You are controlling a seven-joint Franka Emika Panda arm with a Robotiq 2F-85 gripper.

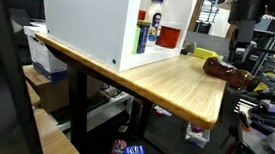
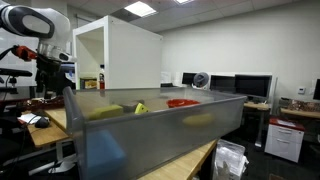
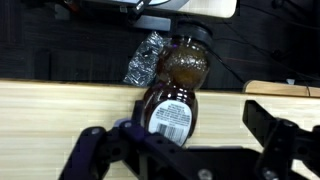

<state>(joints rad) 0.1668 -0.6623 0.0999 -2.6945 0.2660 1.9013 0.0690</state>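
Brown syrup bottle (image 3: pixel 172 95) lies on the wooden table (image 3: pixel 60 110) — jaws spread wide above it, gripping nothing.

Bright ceiling panels, soft low-resolution frames, blurred foreground bin (image 2: pixel 150 125).

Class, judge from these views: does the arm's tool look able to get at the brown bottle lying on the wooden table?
Probably yes. The open tool sits over the brown bottle, one finger either side, with nothing between; the crumpled foil lies beyond, near its cap.
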